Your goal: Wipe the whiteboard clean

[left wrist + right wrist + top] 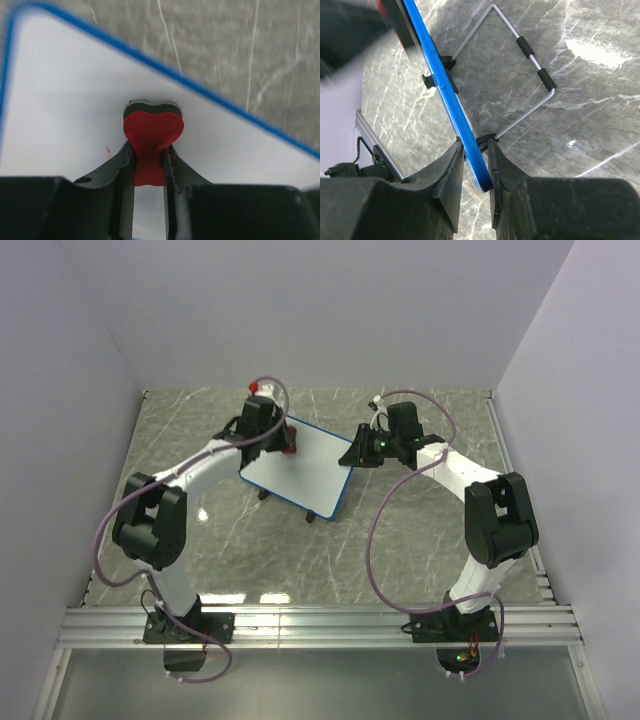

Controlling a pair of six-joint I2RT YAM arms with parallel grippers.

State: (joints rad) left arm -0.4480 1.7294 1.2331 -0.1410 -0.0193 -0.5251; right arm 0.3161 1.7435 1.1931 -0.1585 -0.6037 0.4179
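The whiteboard (305, 472) with its blue frame stands tilted in the middle of the marble table. My left gripper (284, 443) is shut on a red eraser (152, 131), whose dark felt face (152, 106) rests against the white surface (65, 100) near the board's far corner. A small red mark (107, 149) shows just left of the fingers. My right gripper (356, 454) is shut on the board's right edge. In the right wrist view the blue frame (447, 95) runs between its two fingers (452, 165), pinched near the corner.
A wire stand (535, 65) with black sleeves props the board from behind. Black feet (310, 517) sit under its near edge. Aluminium rails (320, 625) run along the table's front. Walls close in the left, back and right sides.
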